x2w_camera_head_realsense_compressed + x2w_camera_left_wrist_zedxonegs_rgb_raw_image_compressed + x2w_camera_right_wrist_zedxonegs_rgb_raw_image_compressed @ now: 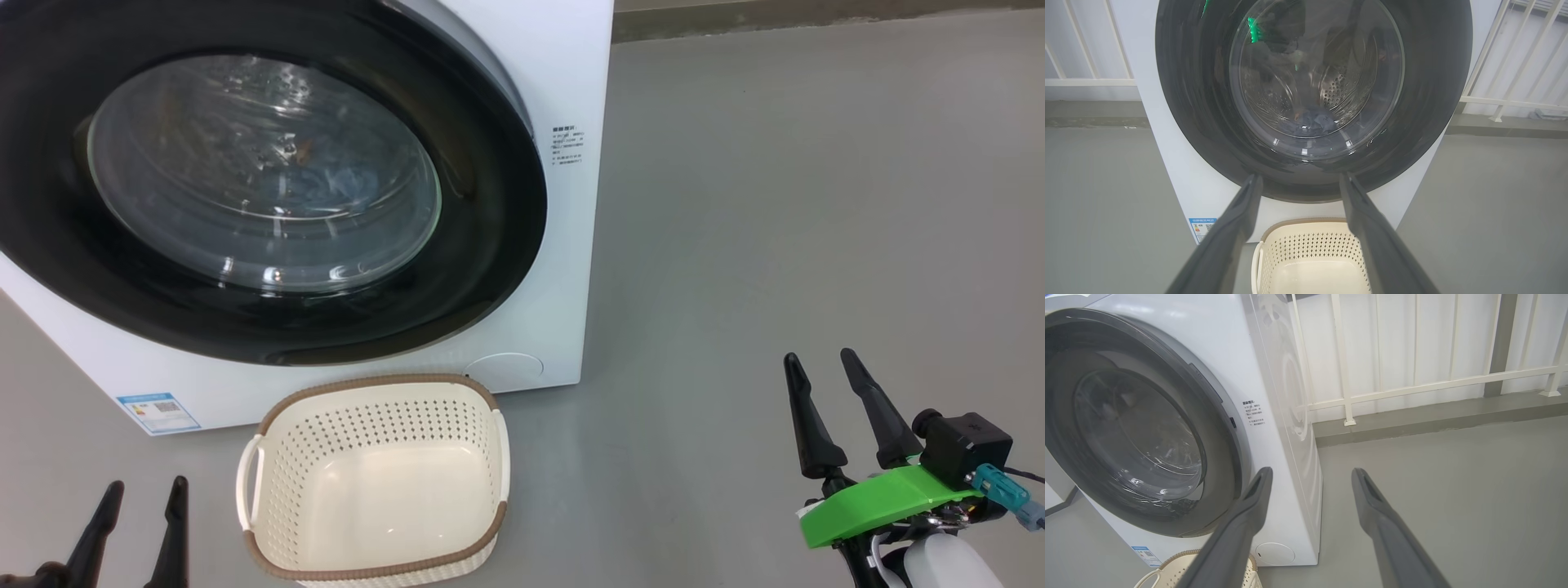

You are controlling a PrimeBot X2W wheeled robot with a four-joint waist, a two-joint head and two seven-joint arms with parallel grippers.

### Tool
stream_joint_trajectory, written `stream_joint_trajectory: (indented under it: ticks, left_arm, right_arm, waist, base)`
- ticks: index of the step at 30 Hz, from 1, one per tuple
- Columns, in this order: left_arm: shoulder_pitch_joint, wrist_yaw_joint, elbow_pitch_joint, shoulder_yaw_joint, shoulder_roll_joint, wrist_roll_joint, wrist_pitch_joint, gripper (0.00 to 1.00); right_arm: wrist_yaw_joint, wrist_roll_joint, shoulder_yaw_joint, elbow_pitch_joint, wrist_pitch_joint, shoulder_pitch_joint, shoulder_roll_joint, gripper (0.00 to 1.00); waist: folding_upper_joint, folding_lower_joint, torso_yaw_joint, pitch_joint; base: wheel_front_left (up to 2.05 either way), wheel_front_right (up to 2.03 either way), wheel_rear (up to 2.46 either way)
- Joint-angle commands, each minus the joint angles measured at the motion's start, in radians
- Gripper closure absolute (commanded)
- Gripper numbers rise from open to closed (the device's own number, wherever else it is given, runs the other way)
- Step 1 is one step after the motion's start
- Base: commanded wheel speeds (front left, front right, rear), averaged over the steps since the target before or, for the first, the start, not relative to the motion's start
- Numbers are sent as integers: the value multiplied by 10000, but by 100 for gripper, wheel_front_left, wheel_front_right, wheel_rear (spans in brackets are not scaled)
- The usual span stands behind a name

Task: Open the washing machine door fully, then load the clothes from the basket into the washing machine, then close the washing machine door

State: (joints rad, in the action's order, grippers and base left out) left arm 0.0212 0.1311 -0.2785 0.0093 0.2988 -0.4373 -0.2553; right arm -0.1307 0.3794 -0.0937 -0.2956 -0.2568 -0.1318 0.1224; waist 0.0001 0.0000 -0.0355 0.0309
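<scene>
Washing machine door [261, 171], large and round, wide glossy black rim, bulging clear glass bowl: lying against the front of the big white front-loading washing machine [563, 310], apparently shut.

Head view. Small cream-white perforated plastic basket with brown woven-look rim [367, 382] on the grey floor [775, 204], just in front of the machine, bare inside. Left fingers [173, 531] at lower left beside the basket, spread, grasping nothing. Right fingers [808, 425] at lower right, well apart from machine and basket, likewise spread and empty.

Left wrist view. Squarely facing the door. Light blue clothes [1312, 120] seen through the glass as a dim bluish heap low in the steel perforated drum [1339, 90]; print too dark to make out. Judged: loading done, closing all but done.

Right wrist view. Right side of the door rim seen at an angle; looks flush, latch not confirmable. Best handling of the step:
- Check that edge for a gap before backing off.
- If any gap, press on the black rim near that edge, never on the glass.
- Push straight in, slowly, until seated.
- Keep the left arm clear of the basket handles.
</scene>
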Motion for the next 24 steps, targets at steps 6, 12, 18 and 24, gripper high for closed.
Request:
stream_joint_trajectory:
  ticks: [6,12,18,24]
  left_arm:
    - [-249,-4,160,466,239,135,-65,0]
    - [-214,-4,154,494,236,158,-65,0]
    - [-254,-4,98,572,235,214,-65,0]
    - [114,0,-564,-13,-571,71,13,100]
  right_arm:
    - [0,62,-190,273,-49,-29,55,0]
    - [0,56,-208,293,-49,-14,41,0]
    - [0,27,-213,338,-49,-38,28,0]
    - [-2,-6,-58,-546,4,328,-255,100]
  waist:
    - [-1,0,6,3]
    - [-1,0,-8,13]
    - [-1,0,5,82]
    - [-1,0,4,86]
  base:
    - [0,0,0]
    - [0,0,0]
    - [0,0,0]
    - [0,0,0]
